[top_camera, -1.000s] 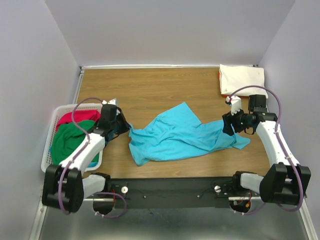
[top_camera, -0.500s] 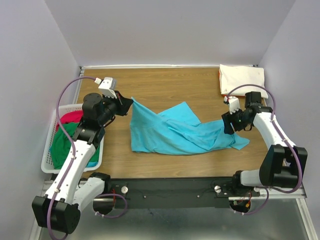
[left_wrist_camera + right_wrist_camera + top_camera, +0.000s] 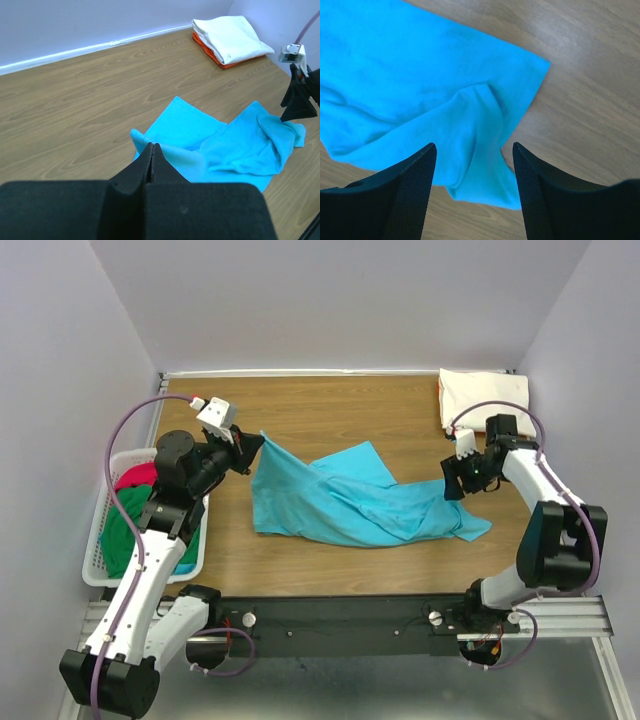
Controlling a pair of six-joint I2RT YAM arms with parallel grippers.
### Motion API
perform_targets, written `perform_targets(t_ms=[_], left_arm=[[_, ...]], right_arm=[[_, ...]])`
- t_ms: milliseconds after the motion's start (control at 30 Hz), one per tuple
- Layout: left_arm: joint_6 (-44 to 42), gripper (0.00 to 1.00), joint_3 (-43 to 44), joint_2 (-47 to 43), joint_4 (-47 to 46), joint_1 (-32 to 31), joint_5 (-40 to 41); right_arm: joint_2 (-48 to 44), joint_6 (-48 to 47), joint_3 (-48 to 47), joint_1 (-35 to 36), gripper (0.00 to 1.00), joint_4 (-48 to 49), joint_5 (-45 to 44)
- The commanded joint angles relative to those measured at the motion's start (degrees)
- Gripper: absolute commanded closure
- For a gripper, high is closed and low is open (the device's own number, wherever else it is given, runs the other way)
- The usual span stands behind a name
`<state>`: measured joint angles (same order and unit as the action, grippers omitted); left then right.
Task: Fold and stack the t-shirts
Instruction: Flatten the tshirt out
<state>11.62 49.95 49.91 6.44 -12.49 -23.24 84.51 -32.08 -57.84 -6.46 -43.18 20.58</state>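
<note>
Spreading step: L tool (image 3: 249,448) pinches turquoise tee (image 3: 340,508) at left corner, R tool (image 3: 452,484) wide, empty over right hem; next prob needs R to grip, stretch flat.

Six t-shirts are showing. One turquoise t-shirt (image 3: 350,502) is lying on the bench (image 3: 330,410). One cream-white t-shirt (image 3: 485,395) and one orange t-shirt (image 3: 220,59) (only its edge showing) are sitting at the far right corner. One red t-shirt, one green t-shirt and one blue t-shirt are lying in the single basket (image 3: 98,572) at the left edge. Two grippers are showing: one left gripper (image 3: 257,444), one right gripper (image 3: 472,146).
</note>
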Motion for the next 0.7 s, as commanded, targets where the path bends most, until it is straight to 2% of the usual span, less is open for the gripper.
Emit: perform_targets(t_ms=[0, 100, 233, 300, 400, 433, 500, 667], left_arm=[[-2.8, 1.0, -2.1, -2.1, -1.3, 0.0, -1.7], [-2.9, 1.0, -4.4, -2.9, -1.3, 0.0, -1.5], [-2.7, 1.0, -5.9, -3.2, -1.9, 0.0, -1.5], [-2.7, 1.0, -6.2, -3.0, -2.2, 0.0, -1.4], [-2.7, 1.0, -6.1, -2.6, -2.4, 0.0, -1.3], [-2.8, 1.0, -5.9, -2.5, -2.3, 0.0, -1.3], [-2.7, 1.0, -5.9, -2.7, -2.2, 0.0, -1.1], [-3.2, 1.0, -5.7, -3.6, -0.8, 0.0, 1.3]], right_arm=[[5.2, 1.8, -3.9, -0.3, 0.32, 1.7, 2.9], [8.0, 2.3, -3.8, -0.3, 0.36, 1.8, 3.2], [7.4, 1.6, -0.9, -0.3, 0.41, 1.9, 2.9], [7.5, 1.6, 0.3, -0.3, 0.46, 2.1, 2.6], [8.1, 1.8, 1.4, -0.3, 0.68, 2.7, 1.2], [8.0, 1.9, 1.4, -0.3, 0.84, 3.2, 1.0], [6.3, 2.5, 0.9, -0.3, 0.99, 3.7, 0.6], [-3.5, 4.3, -3.9, -0.3, 0.99, 5.5, -3.5]])
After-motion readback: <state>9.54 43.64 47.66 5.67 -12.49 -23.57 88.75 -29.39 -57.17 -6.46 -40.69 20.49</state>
